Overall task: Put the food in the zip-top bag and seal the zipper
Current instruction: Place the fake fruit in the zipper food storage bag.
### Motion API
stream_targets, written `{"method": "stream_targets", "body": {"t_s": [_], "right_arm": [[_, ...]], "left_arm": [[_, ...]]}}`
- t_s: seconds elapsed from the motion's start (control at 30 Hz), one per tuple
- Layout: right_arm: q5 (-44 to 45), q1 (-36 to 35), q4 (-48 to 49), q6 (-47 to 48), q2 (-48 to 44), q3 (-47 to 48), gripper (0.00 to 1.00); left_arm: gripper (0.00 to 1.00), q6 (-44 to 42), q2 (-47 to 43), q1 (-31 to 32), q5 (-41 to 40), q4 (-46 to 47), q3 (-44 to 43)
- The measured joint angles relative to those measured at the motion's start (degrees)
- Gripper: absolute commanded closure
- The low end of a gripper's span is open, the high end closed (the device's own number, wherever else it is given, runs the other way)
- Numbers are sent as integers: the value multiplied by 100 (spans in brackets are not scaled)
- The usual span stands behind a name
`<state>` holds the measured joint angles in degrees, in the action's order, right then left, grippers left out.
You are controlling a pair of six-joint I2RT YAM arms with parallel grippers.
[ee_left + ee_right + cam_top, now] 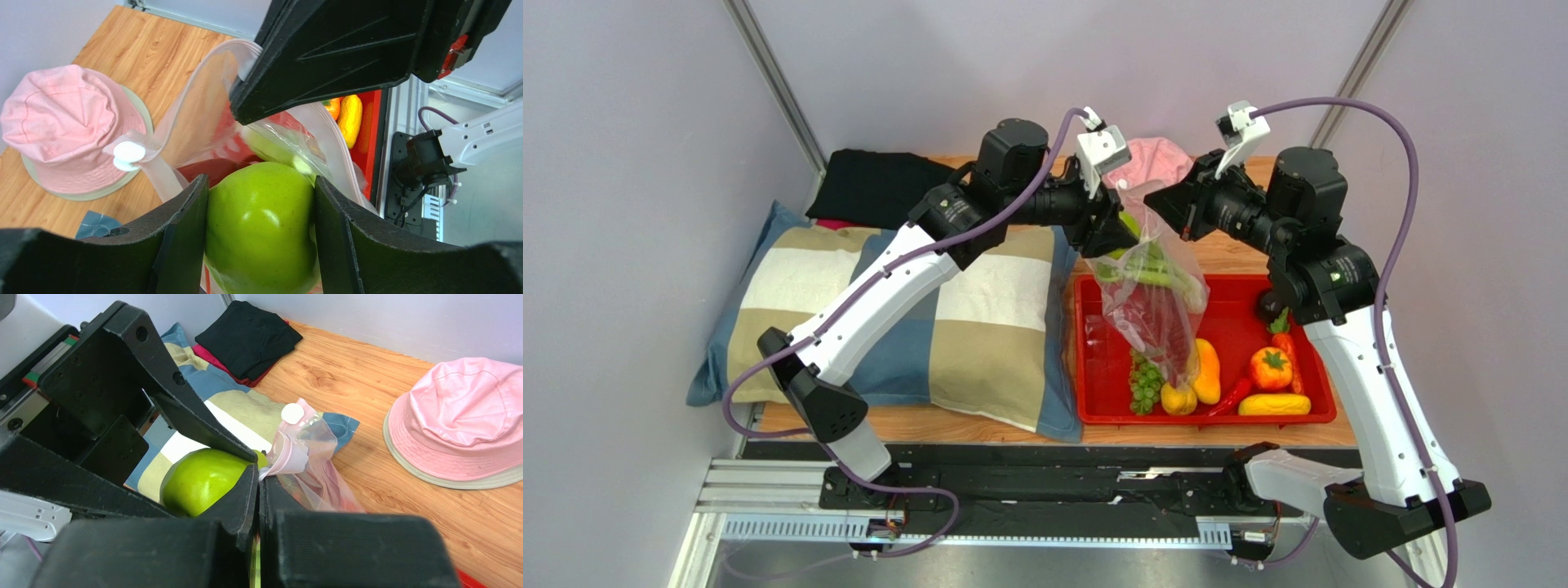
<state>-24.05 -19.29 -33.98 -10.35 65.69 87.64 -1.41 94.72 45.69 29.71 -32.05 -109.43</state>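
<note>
Your left gripper (261,190) is partly open, and its two black fingers squeeze the round shiny green toy apple (264,245) between them. Your right gripper (258,478) is shut tight on the top edge of the clear soft plastic bag with small pink-red dots (1155,306). It holds the bag up so it hangs long-ways down to the red plastic tray (1241,316).

The bag's mouth is what matters now. It gapes right in front of the apple, straight past the left fingertips, with the narrow zipper strip (184,98) curving around it. The left arm is the one to use, I think: push the apple forward and down past that strip, then let go.

The red toy lobster (1151,321) and pale green celery stalk (1155,267) look to be inside. The green grape bunch (1146,382) lies in the tray, beside the bag's bottom.
</note>
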Motion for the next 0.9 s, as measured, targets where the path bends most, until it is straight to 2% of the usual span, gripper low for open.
{"method": "stream_targets", "body": {"t_s": [0.23,0.5,0.9], "right_arm": [[-138,35,13,79,0,-2,100],[-391,114,35,308,-2,-22,100],[-616,94,39,428,-22,-59,100]], "left_arm": [[100,109,243,94,-142,13,-280],[100,1008,780,118,-938,140,-721],[99,2754,645,-26,-1836,1311,302]]}}
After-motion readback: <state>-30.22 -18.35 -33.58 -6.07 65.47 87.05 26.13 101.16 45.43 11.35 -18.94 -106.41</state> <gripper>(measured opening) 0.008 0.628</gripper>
